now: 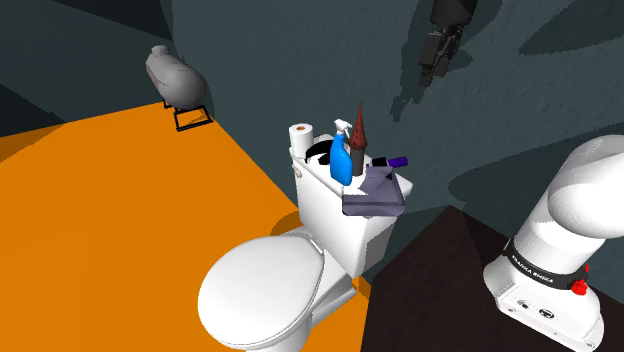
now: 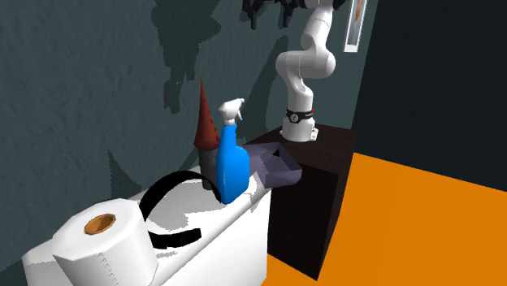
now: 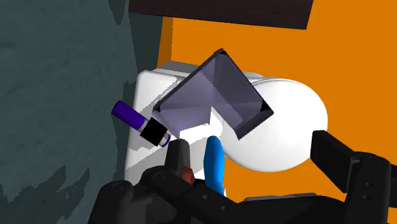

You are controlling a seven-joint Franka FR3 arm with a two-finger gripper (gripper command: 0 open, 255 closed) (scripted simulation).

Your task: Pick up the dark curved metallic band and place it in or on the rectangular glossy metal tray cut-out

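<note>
One thin black curved band [image 2: 162, 185] lies flat in an open C on the white toilet tank [image 1: 325, 210], between the paper roll [image 2: 101, 240] and the blue spray bottle [image 2: 231, 166]; the grey tray [image 1: 375, 205] lies just beyond the bottle, toward the shoulder view's right. High above, the black gripper [image 1: 438, 60] hangs with fingers spread, empty. The band looks light, stiff and slippery, so a pinch across the curve's middle seems best.
</note>
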